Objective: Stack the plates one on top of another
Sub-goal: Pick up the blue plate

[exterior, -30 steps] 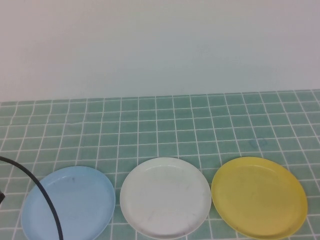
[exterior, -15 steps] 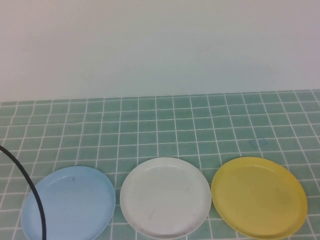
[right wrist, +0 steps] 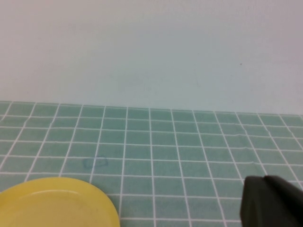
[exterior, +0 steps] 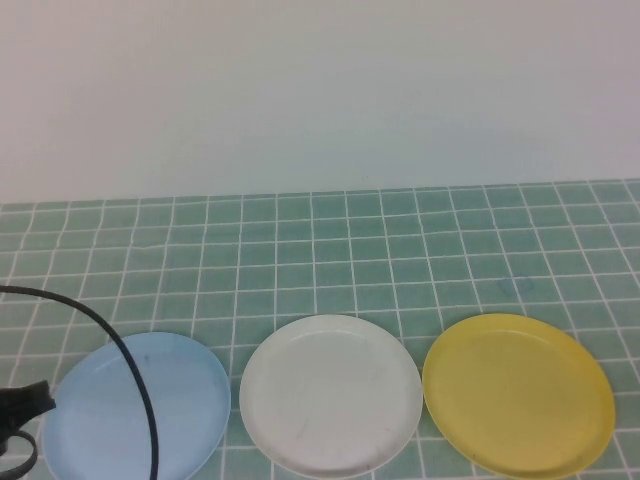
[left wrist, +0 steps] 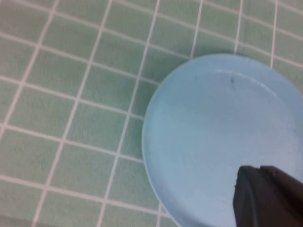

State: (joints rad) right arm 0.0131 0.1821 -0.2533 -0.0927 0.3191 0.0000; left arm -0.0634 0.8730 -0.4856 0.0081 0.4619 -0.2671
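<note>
**Three plates in a row on green tile**

A green tiled tabletop [exterior: 330,250] with white grout runs back to a plain pale wall [exterior: 320,90]. Along its near edge lie a round light blue plastic plate [exterior: 175,395], a round white plastic plate [exterior: 330,395] and a round yellow plastic plate [exterior: 518,392], side by side, unstacked, narrow gaps between. Behind them the tiles lie open. A black cable [exterior: 120,350] arcs over the blue plate. The left gripper [left wrist: 267,196] hangs over the blue plate, jaws closed, empty. The right gripper [right wrist: 270,201], closed and empty, sits near the yellow plate.
</note>
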